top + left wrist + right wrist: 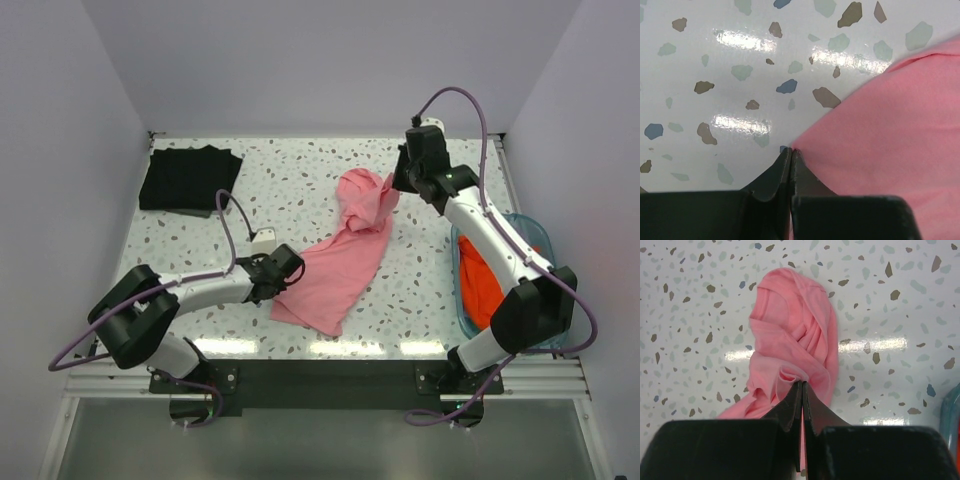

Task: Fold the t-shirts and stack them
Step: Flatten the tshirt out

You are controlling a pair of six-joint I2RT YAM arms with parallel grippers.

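A pink t-shirt (345, 265) lies crumpled and stretched diagonally across the middle of the speckled table (300, 190). My left gripper (290, 272) is at the shirt's near-left edge. In the left wrist view its jaws (791, 150) are shut, with the pink cloth (890, 130) pinched at their tip. My right gripper (398, 185) is at the far bunched end, shut (802, 382) on a fold of the pink t-shirt (790, 335). A black t-shirt (190, 178) lies folded at the far left. An orange-red t-shirt (485, 285) sits in the tub.
The teal see-through tub (521, 220) stands at the table's right edge beside the right arm; its rim (950, 412) shows in the right wrist view. White walls close in the table on the left, the back and the right.
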